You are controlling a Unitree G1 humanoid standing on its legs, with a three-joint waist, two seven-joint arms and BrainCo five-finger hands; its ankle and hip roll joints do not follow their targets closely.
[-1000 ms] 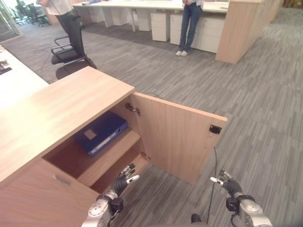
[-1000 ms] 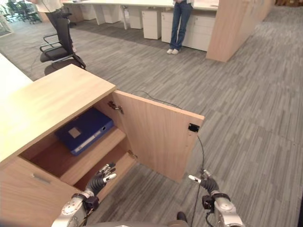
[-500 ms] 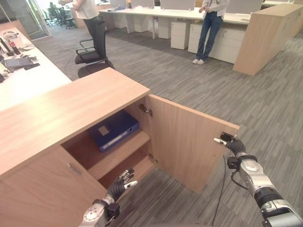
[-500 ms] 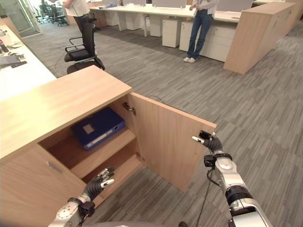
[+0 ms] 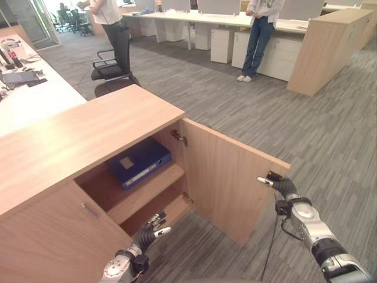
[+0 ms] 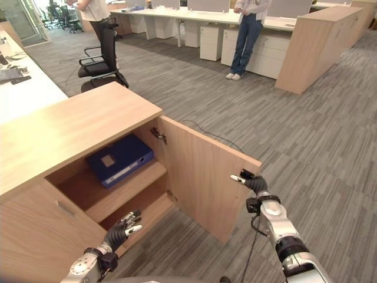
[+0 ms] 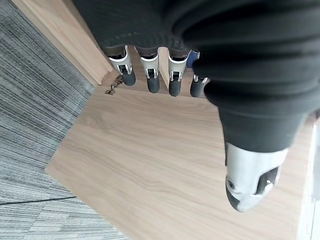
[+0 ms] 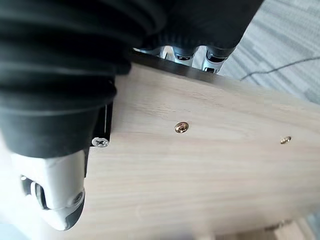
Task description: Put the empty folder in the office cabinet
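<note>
A blue folder (image 5: 138,162) lies flat on the upper shelf of the wooden office cabinet (image 5: 88,132). The cabinet door (image 5: 227,177) stands swung out to the right. My right hand (image 5: 281,190) is at the door's top outer corner, fingers (image 8: 195,52) straight over its edge and thumb (image 8: 55,200) on the inner face. My left hand (image 5: 147,233) hangs low before the lower shelf (image 7: 165,165), with its fingers (image 7: 150,75) relaxed and holding nothing.
The cabinet's left door (image 5: 65,242) is closed. A black office chair (image 5: 112,59) stands behind the cabinet, and a white desk (image 5: 35,100) lies to the left. Two persons (image 5: 256,35) stand by far desks. A wooden partition (image 5: 321,50) rises at the back right.
The camera has tilted up. My right hand rose a little to the door's top corner, and the door has swung slightly inward. The left hand has barely moved.
</note>
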